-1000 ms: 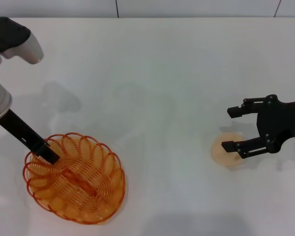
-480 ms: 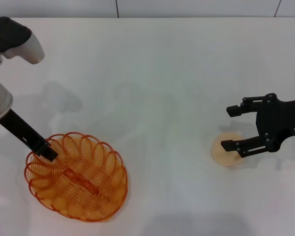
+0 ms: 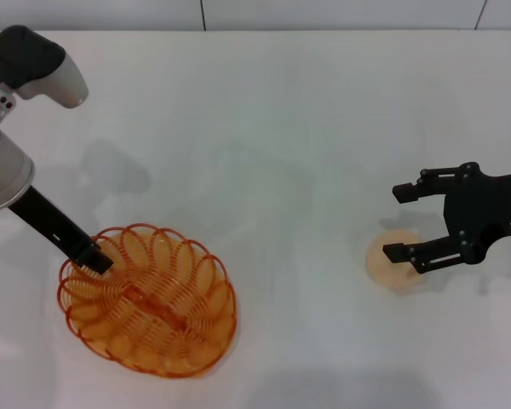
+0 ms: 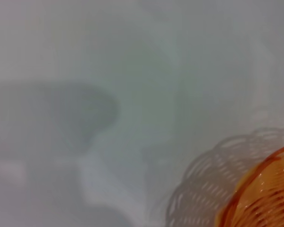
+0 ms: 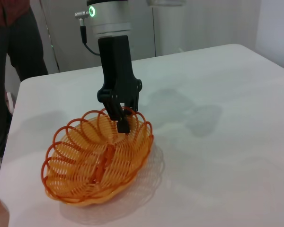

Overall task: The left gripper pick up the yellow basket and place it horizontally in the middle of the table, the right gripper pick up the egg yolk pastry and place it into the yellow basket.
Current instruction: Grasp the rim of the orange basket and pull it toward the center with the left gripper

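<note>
The yellow basket [image 3: 149, 298] is an oval orange wire basket at the near left of the table. My left gripper [image 3: 94, 260] is shut on its looped rim at the far-left side. The right wrist view shows the same grip, with the left gripper [image 5: 120, 120] pinching the rim of the basket [image 5: 97, 161], which casts a shadow just beside it. A corner of the basket [image 4: 265, 194] shows in the left wrist view. The egg yolk pastry [image 3: 387, 271], pale and round, lies at the right. My right gripper [image 3: 398, 223] hangs open just over it, one finger across its top.
The white table [image 3: 272, 153] stretches bare between basket and pastry. A person in dark trousers [image 5: 9, 47] stands beyond the table's far edge in the right wrist view. The table's edge [image 5: 9, 142] runs close to the basket there.
My left gripper has carried the basket a short way to the right and slightly toward the table's middle. The right gripper and the pastry have stayed where they were.
</note>
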`<state>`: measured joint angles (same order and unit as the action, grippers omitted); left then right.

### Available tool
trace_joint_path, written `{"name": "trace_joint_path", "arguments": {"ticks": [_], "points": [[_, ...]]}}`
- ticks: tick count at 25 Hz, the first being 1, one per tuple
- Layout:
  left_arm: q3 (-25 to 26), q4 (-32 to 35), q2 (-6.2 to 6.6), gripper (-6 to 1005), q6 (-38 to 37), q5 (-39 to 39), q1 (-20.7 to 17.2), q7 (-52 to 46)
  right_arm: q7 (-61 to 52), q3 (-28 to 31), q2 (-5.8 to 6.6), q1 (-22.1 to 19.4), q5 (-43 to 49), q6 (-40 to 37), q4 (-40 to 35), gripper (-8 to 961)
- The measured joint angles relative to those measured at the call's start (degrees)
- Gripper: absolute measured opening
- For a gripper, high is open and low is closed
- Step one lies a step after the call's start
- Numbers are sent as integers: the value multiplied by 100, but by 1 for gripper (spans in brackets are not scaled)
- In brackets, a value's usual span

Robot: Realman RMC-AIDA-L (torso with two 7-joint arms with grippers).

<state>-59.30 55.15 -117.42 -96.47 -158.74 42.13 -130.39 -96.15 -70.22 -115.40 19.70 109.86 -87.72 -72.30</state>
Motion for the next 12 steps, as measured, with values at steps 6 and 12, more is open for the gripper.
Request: {"name": "trace_joint_path", "arguments": {"ticks": [6, 12], "points": [[51, 149, -32, 140, 138, 60, -38, -20, 0, 2, 2, -17, -24, 2, -11, 833], [74, 325, 7, 135, 330, 284, -29, -327, 0, 16, 8, -19, -52, 13, 7, 833]]}}
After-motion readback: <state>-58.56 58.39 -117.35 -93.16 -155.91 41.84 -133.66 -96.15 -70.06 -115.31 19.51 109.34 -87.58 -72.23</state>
